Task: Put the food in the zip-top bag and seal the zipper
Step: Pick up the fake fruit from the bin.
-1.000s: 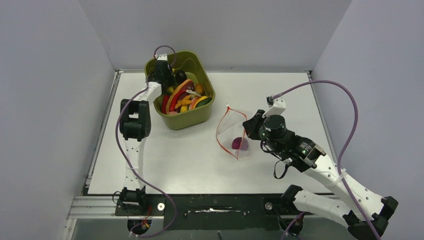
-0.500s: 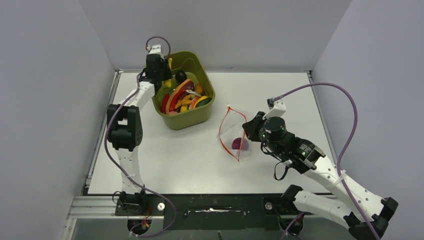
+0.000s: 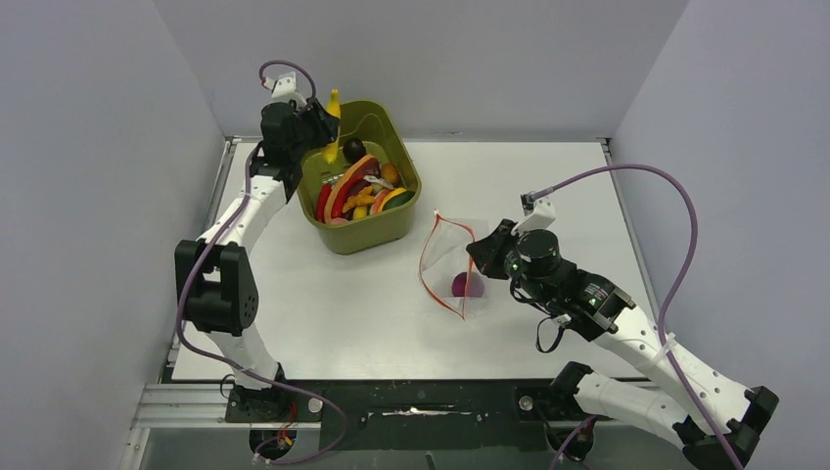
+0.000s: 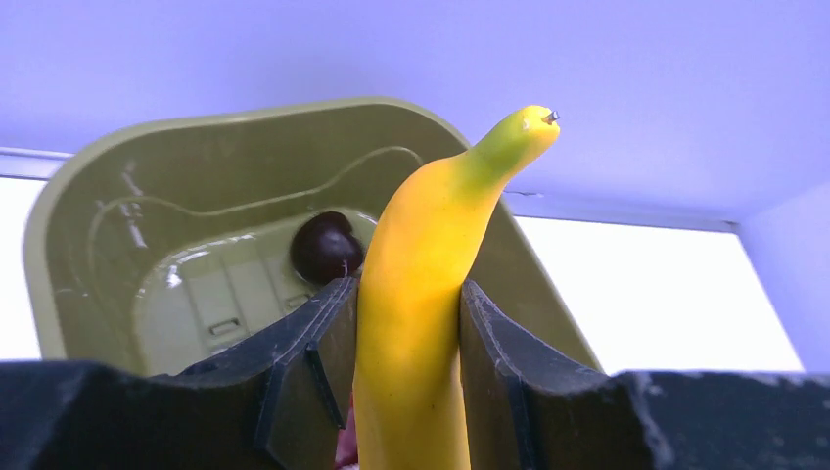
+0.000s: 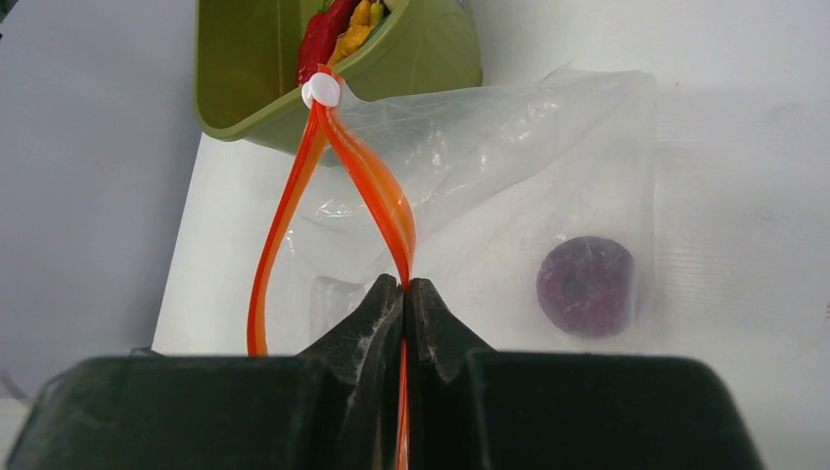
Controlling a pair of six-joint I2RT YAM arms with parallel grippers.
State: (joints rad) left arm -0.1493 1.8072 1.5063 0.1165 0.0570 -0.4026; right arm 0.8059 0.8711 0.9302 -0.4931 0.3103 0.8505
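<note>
The left hand (image 4: 409,333) is rising out of the olive-green bin (image 3: 382,230), carrying the yellow banana (image 4: 431,245) above the far-left rim, where a second ago it was still down among the food (image 3: 354,191). The clear bag has shifted only slightly. The hand is clenching the banana around its middle, with the stem tip pointing up. Right of centre on the desk (image 3: 323,304), the right hand (image 5: 404,294) is pinching the red-orange zipper (image 5: 377,191) tight between its fingers. It is holding the mouth of the zip-top bag (image 5: 509,166) up in a narrow loop, and one purple round piece (image 5: 585,286) is already lying inside. The banana is long, and the mouth is narrow and propped on one side only. Coming in crosswise, the banana could catch the strip, fold the floppy bag or tug the zipper out of the pinch.
</note>
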